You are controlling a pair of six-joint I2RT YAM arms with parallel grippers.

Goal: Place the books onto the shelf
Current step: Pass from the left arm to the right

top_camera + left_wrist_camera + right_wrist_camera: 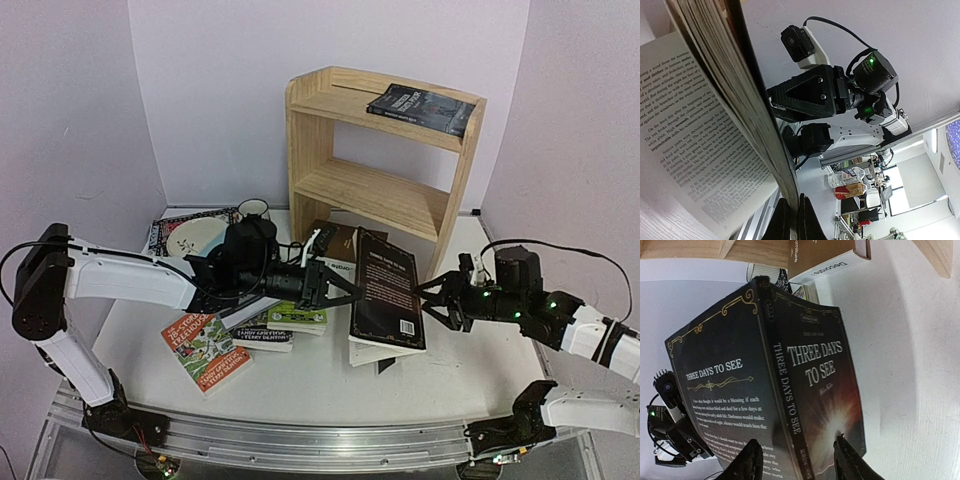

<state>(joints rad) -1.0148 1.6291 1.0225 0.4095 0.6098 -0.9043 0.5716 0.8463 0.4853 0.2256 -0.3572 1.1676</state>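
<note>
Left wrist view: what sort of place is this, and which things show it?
Likely a robotics lab: the right arm at a white table, with bottles and cluttered equipment behind it.

- pine shelf (pixel 385 160) sits at the table's far edge, with one dark book (pixel 420 108) lying flat on its top board
- black "Three Days to See" (pixel 810 370) is up on edge mid-table, covers a bit splayed
- orange Treehouse paperback (pixel 207 350) lies flat near the front-left, green paperback (pixel 295 318) just beside it
</note>
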